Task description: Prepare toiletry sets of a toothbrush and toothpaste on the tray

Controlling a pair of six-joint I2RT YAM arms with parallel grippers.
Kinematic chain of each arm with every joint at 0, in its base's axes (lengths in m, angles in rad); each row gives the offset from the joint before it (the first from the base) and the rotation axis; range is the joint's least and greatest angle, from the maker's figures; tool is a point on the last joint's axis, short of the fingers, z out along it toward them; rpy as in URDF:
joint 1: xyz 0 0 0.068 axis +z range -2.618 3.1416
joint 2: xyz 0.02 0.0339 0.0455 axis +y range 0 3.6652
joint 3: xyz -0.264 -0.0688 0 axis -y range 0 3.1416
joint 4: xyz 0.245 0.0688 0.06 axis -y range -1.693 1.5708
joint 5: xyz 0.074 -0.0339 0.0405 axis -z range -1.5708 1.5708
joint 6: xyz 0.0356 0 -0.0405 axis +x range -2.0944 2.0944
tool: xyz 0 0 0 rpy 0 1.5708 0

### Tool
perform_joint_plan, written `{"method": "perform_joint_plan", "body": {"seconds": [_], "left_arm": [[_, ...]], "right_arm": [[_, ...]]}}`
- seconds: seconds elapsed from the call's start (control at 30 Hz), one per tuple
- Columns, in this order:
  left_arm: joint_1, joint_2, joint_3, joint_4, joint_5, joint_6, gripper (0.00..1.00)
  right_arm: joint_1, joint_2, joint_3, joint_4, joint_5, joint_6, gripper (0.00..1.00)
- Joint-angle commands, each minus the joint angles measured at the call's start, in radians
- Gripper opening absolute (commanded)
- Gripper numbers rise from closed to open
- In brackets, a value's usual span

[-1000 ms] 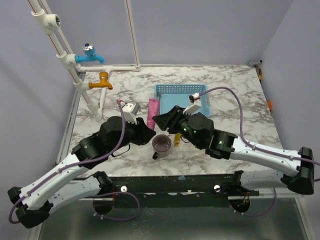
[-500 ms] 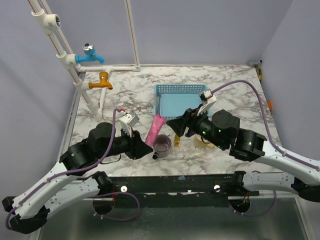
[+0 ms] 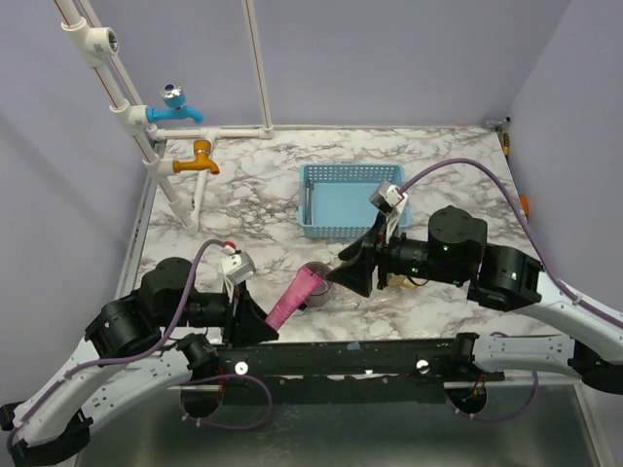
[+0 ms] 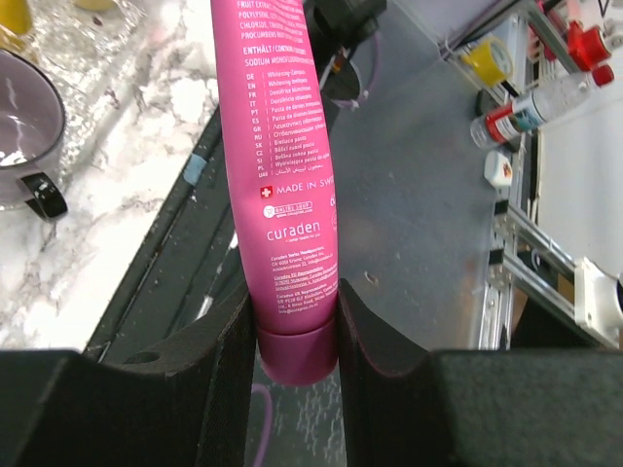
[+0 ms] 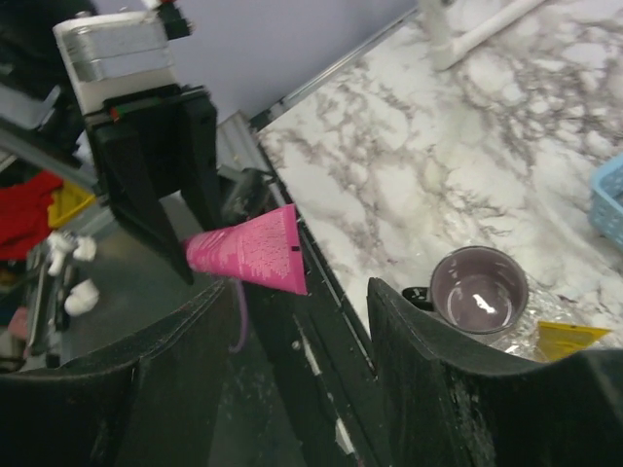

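Counting the toothpaste gives two tubes: one pink tube (image 4: 273,146) and one yellow tube (image 5: 569,339). The pink tube is off the table, clamped at its cap end between the fingers of the left gripper (image 4: 292,331), which is closed on it. It is tilted over the near table edge, with its flat crimped end pointing toward the mauve cup (image 3: 313,285). In the top view this end overlaps the cup rim; whether the two touch cannot be told. The yellow tube lies on the marble table (image 3: 253,195) just beside the cup, on the side away from the pink tube. The right gripper (image 5: 297,302) faces the pink tube's crimped end with its fingers spread and nothing between them. In the top view it partly blocks the yellow tube from sight. One blue tray (image 3: 346,199) stands farther back, beyond the cup and apart from both tubes. Two taps are mounted on white pipes at the far left: one blue tap (image 3: 175,109) and one orange tap (image 3: 200,156).
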Motion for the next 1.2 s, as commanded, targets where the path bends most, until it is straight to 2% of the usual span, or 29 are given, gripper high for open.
{"method": "perform_joint_plan", "body": {"seconds": [0.0,0.37,0.73,1.17], "left_arm": [[0.004,-0.032,0.023,-0.07,0.112,0.06,0.0],[0.005,-0.042,0.023,-0.111,0.148,0.107,0.0],[0.005,-0.073,0.021,-0.123,0.155,0.112,0.0],[0.005,-0.081,-0.009,-0.101,0.158,0.108,0.0]], "right_arm": [[0.005,0.02,0.026,-0.028,-0.244,-0.046,0.61],[0.005,0.151,0.015,0.062,-0.501,-0.015,0.61],[0.006,0.188,-0.051,0.156,-0.568,0.012,0.6],[0.005,0.227,-0.099,0.277,-0.621,0.07,0.43]]}}
